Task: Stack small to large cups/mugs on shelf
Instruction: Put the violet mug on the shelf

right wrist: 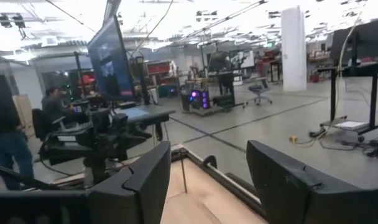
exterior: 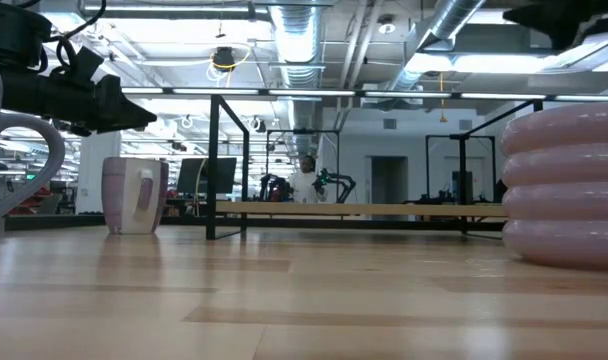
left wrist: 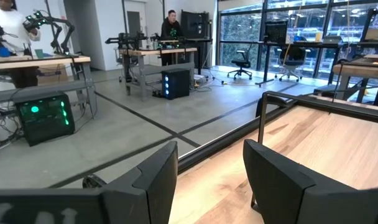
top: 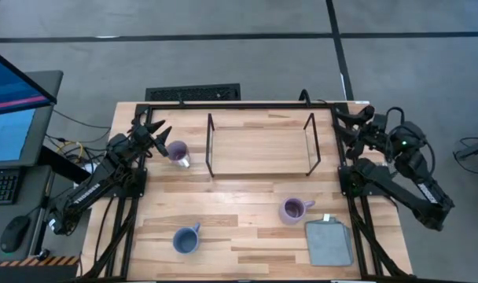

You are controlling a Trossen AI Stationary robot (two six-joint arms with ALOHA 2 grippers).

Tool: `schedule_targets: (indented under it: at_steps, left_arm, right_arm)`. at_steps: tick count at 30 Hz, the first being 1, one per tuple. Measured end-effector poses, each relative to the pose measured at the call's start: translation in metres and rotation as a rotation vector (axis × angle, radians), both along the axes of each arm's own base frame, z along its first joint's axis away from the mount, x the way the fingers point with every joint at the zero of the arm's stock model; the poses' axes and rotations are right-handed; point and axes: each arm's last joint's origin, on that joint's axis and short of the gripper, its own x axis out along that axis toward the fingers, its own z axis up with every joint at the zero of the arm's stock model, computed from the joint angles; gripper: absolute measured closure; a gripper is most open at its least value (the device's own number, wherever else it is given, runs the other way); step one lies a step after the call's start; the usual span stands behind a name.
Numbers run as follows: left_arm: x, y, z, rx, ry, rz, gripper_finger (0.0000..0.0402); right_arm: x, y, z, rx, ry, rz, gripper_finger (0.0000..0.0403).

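The shelf point(top: 259, 145) stands at the table's far middle, its wooden board bare between its two black wire frames. One light purple mug point(top: 178, 153) stands upright on the table just left of the shelf; it also shows in the low view point(exterior: 134, 195). A second light purple mug point(top: 292, 210) stands near the table's near right. The blue mug point(top: 185, 239) stands at the near left. My left gripper point(top: 156, 135) is open and empty, raised just left of the first purple mug. My right gripper point(top: 351, 126) is open and empty at the far right corner.
A grey folded cloth point(top: 329, 242) lies at the near right corner, beside the second purple mug. The shelf's wire frame point(left wrist: 263, 118) shows ahead of my left fingers. A monitor point(top: 15, 94) stands off the table's left. People stand in the room beyond.
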Motion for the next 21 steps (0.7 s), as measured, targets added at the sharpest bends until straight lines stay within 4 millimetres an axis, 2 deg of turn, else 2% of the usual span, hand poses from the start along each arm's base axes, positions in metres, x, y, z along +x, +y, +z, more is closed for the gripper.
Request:
schedule_targets:
  at_steps: [5, 13, 21]
  left_arm:
    - [0.000, 0.000, 0.000, 0.004, 0.004, 0.000, 0.0225]
    - [0.000, 0.000, 0.000, 0.004, 0.004, 0.000, 0.0225]
    - [0.000, 0.000, 0.000, 0.004, 0.004, 0.000, 0.0225]
  right_arm:
    - [0.001, 0.000, 0.020, -0.006, 0.069, 0.025, 0.0168]
    - [0.014, -0.006, 0.049, -0.131, 0.203, 0.109, 0.0168]
    - [0.033, -0.008, 0.054, -0.079, 0.334, 0.250, 0.0168]
